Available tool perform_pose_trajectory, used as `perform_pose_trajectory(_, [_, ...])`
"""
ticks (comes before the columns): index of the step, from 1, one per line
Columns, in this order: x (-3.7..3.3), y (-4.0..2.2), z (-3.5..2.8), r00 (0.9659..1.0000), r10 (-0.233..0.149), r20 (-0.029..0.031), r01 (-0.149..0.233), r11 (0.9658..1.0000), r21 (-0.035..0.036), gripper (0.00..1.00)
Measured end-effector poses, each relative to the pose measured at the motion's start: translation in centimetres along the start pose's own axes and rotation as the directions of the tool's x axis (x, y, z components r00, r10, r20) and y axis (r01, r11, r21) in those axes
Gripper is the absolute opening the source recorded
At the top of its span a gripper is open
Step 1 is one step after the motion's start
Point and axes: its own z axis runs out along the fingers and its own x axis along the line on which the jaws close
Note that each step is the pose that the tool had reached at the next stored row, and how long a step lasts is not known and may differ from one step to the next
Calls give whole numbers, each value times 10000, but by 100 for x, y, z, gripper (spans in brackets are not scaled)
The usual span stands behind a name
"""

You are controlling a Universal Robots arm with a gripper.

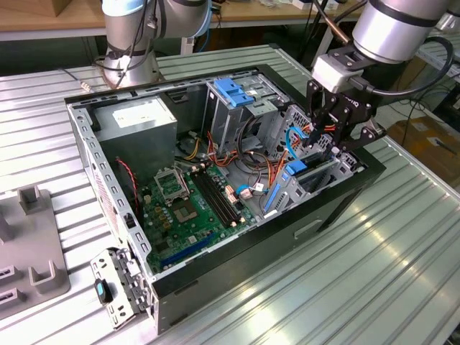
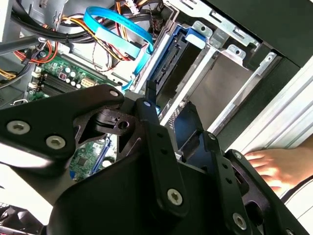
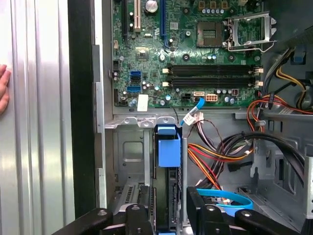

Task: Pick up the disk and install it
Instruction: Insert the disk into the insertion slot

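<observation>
The claw [image 3: 166, 215] hid much of the disk [image 3: 168, 147]. A hand [image 3: 3, 89] was cut off at the first wrist view's edge.

One open computer case [image 1: 345, 194] stands on one table [image 1: 359, 273]. Inside it I count one green motherboard [image 1: 187, 208], one processor socket [image 3: 249, 32] and, I think, four memory slots [image 3: 212, 76]. In the exterior view one grey power supply [image 1: 136, 122] lies at eleven o'clock from the motherboard, one gripper [image 1: 332, 142] at two o'clock, one grey fixture [image 1: 32, 251] at nine o'clock. There is one blue-framed disk [image 3: 168, 147] and one person's hand [image 2: 274, 166].
</observation>
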Motion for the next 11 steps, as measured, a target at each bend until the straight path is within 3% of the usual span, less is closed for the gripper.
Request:
perform_pose_trajectory(2, [0,-1,6,10000,-2,2,2,10000,-76,43])
perform_pose_trajectory(5, [0,0,12,10000,0,1,0,10000,-83,43])
perform_pose_trajectory(9, [0,3,91,10000,0,-9,0,10000,-85,43])
perform_pose_trajectory(11, [0,3,94,10000,-1,-26,1,10000,-86,43])
